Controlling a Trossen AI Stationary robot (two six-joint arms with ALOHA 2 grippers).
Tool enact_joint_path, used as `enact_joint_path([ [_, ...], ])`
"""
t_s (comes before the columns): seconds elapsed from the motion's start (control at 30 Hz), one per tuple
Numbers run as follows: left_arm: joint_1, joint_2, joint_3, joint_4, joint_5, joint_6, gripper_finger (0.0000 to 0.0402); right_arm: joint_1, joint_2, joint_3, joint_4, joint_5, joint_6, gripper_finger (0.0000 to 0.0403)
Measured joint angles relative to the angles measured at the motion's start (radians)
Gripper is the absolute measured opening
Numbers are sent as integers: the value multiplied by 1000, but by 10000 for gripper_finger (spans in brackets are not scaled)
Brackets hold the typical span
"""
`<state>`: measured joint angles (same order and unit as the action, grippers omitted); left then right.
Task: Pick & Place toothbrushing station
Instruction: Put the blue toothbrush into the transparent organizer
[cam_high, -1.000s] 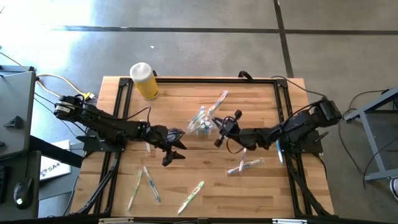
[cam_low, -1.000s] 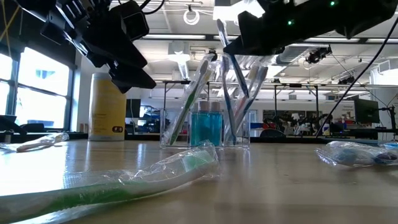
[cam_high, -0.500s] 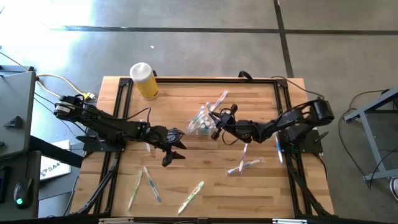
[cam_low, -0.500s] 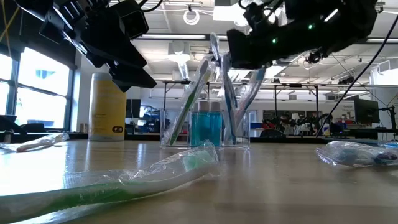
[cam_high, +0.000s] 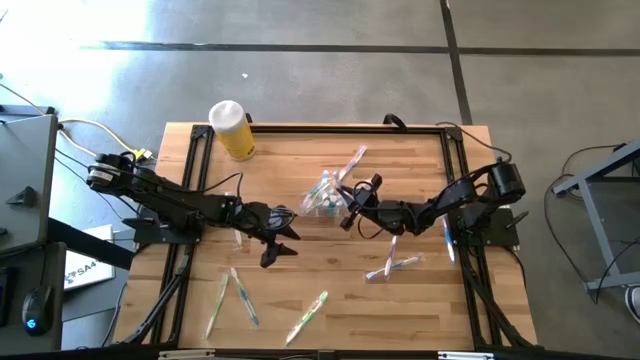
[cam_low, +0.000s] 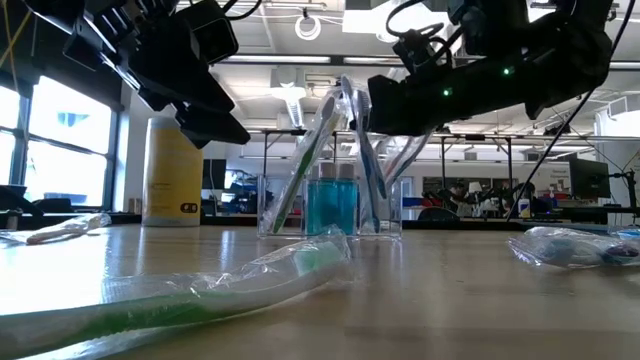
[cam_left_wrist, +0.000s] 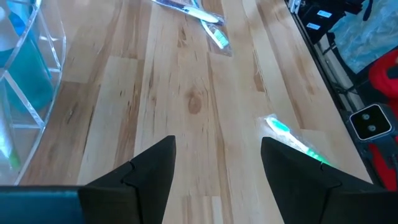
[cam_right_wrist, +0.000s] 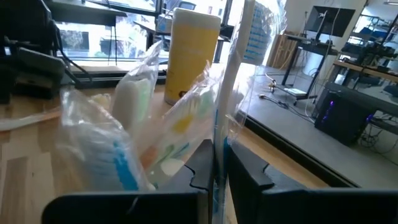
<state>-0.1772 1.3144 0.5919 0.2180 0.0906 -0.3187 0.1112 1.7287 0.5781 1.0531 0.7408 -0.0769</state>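
A small clear container (cam_high: 322, 198) stands mid-table with blue liquid and several wrapped toothbrushes upright in it (cam_low: 330, 205). My right gripper (cam_high: 347, 212) hovers just right of it, shut on a wrapped toothbrush (cam_right_wrist: 231, 93) whose lower end reaches down among the container's brushes (cam_low: 372, 170); whether it is inside, I cannot tell. My left gripper (cam_high: 275, 238) hangs open above bare wood left of the container (cam_left_wrist: 25, 81), with nothing between its fingers (cam_left_wrist: 217, 168). Other wrapped toothbrushes (cam_high: 392, 265) (cam_high: 306, 317) (cam_high: 230, 295) lie flat on the table. My right gripper pinches the toothbrush's thin handle (cam_right_wrist: 218, 146), in its clear wrapper, between its two fingers. The fingers come in level from the table's right and lie across the handle. The brush stands nearly upright, bristle head (cam_right_wrist: 255, 31) up, clear of the tabletop.
A yellow bottle with a white cap (cam_high: 232, 130) stands at the far left corner. A black frame (cam_high: 190, 170) runs along the table's sides. Bare wood lies between my left gripper and the near edge, apart from three wrapped toothbrushes (cam_left_wrist: 292, 138).
My right gripper has come down and edged toward the container, carrying the toothbrush with it. The brush stays nearly upright, and its lower end now sits among the brushes in the container.
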Motion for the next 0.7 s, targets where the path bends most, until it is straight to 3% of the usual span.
enact_joint_path([
  [0.7, 0, 0, 0, 18, 0, 0, 232, -6, 0, 0, -11, -15, -61, 50],
])
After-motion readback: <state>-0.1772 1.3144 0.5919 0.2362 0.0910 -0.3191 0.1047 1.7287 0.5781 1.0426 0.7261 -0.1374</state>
